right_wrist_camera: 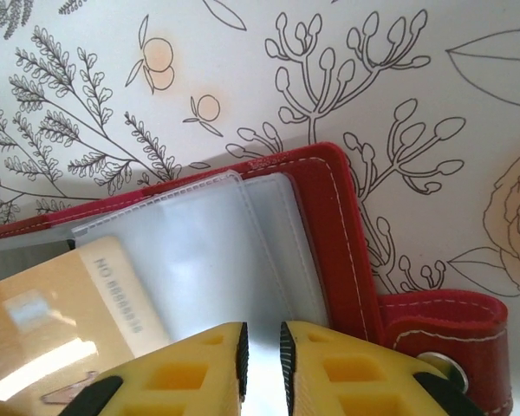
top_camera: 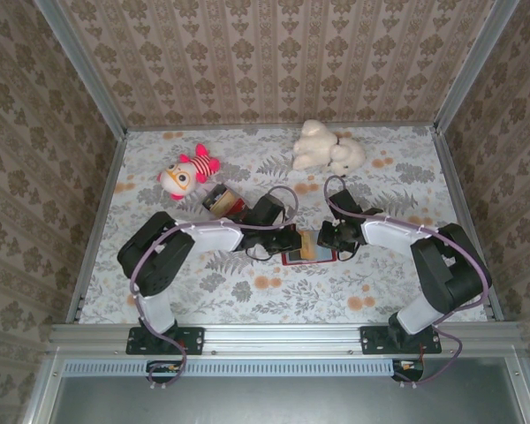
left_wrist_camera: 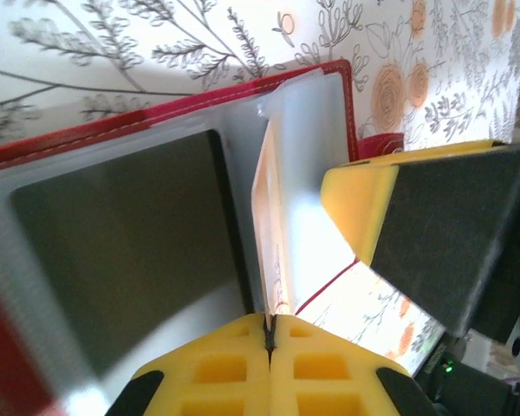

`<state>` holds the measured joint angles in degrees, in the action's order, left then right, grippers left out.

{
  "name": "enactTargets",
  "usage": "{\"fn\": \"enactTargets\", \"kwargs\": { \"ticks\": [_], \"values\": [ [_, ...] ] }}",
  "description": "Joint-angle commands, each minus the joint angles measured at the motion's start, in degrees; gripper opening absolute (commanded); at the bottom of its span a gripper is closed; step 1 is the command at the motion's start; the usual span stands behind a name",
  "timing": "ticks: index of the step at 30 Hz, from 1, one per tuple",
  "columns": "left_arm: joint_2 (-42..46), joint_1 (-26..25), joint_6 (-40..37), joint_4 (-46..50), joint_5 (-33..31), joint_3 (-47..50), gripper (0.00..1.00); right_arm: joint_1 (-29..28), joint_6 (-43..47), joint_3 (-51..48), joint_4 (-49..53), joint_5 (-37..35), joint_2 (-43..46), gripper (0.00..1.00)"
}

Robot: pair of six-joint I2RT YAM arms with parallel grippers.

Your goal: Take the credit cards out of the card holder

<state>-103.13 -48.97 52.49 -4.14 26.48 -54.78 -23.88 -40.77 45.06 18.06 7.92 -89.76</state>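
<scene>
Print of flowers and leaves covers the desk. At far left on it lies a pink-and-red plush toy. Just right of that, nearer the arms, is a small clear box with red and tan contents.

The left arm reaches toward the middle, its left tool low over the card holder. The holder lies open and flat at the desk's centre between the two tools, with its red rim, grey-blue panel and clear pockets showing. In the left wrist view this tool's two yellow fingertips are pressed together with no gap. The thin edge of a yellow-orange credit card runs straight down into the seam between them. The tool is clamped on that card, which stands on edge at the holder's fold. Whether a clear sleeve leaf is pinched along with it cannot be told.

Just right of the card, a yellow fingertip of the right tool rests on the holder's right-hand page. From the right wrist, that tool's fingers stand almost closed with a narrow slit between them, their tips against a clear pocket leaf. Whether they nip the leaf or merely press on it cannot be told. The holder's red snap strap lies on the desk just right of the fingers.

Well back on the right side sits a white plush animal.
</scene>
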Motion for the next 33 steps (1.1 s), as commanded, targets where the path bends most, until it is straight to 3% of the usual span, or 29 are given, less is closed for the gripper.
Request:
{"fn": "enactTargets", "kwargs": {
  "ticks": [1,4,10,17,22,28,33],
  "values": [
    [5.5,1.0,-8.1,10.1,-5.2,0.9,0.02,0.1,-0.5,-1.6,0.5,0.3,2.9,0.22],
    [9.9,1.7,-12.8,15.9,-8.6,1.0,0.0,0.3,0.2,-1.6,-1.3,3.6,7.2,0.27],
    [17.8,4.3,-17.2,20.1,-7.9,1.0,0.0,0.4,0.2,-1.4,-5.3,10.3,15.1,0.43],
    [27.4,7.4,-17.1,18.5,-0.7,2.1,0.0,0.4,-2.4,-3.0,-13.6,19.5,21.2,0.68],
    [31.6,7.4,-12.9,13.2,5.4,3.4,0.0,0.4,-8.0,-6.0,-25.4,26.3,22.6,0.79],
    [33.4,7.5,-7.3,5.9,11.9,4.4,0.0,-0.6,-13.6,-6.2,-35.5,31.9,22.5,0.81],
    [35.1,9.4,-8.0,7.7,14.1,3.0,0.0,-0.6,-16.4,-3.9,-40.0,34.0,20.5,0.71]
  ]
}}
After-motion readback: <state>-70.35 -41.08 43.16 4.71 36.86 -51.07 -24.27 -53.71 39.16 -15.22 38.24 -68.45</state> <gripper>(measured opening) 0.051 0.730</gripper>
